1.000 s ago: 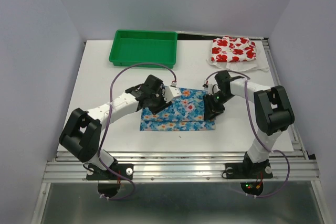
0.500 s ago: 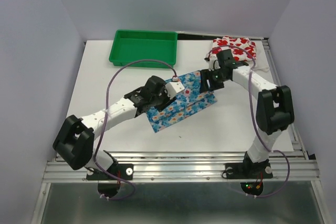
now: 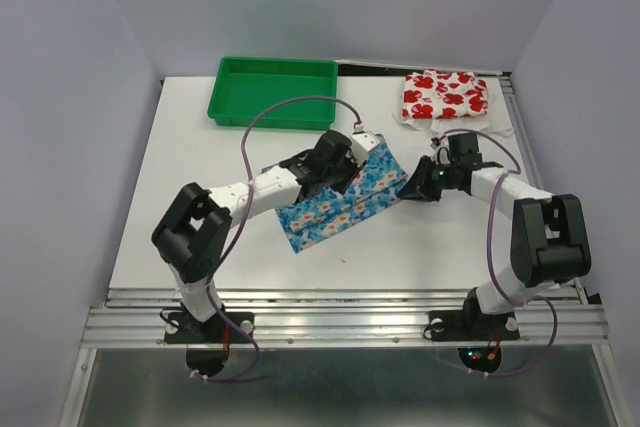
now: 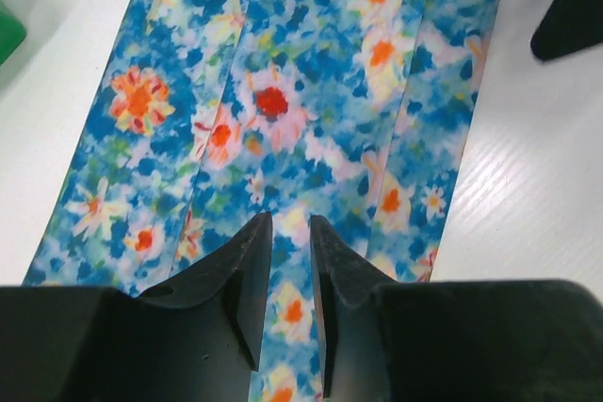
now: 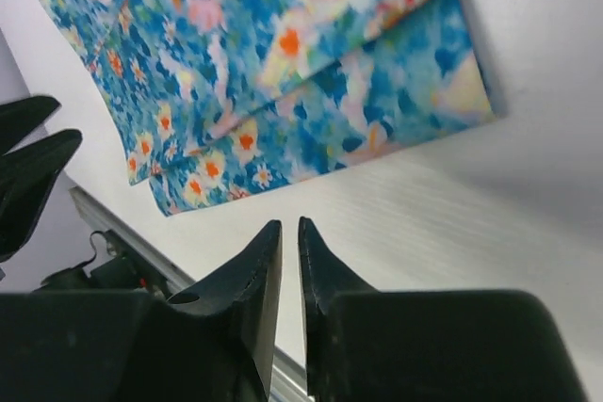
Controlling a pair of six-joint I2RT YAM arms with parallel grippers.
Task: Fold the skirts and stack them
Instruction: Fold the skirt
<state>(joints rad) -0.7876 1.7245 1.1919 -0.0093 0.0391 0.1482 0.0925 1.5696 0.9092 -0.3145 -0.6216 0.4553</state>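
Counting two skirts: blue skirt (image 3: 330,209), white skirt (image 3: 445,95) (one green tray (image 3: 225,117)); left gripper (image 4: 287,225), right gripper (image 5: 288,225) nearly closed, empty.

Your white table top (image 3: 190,167) lies flat under both pincers, with a faint grain showing just beside the right pincer (image 5: 290,228). Pale lilac walls (image 3: 90,67) close it in: left of the left pincer (image 4: 283,228), beyond both, and right of the right one. A metal rail frame (image 3: 340,322) runs behind both pincers, along the near edge. Lighting is even — shadows are soft.
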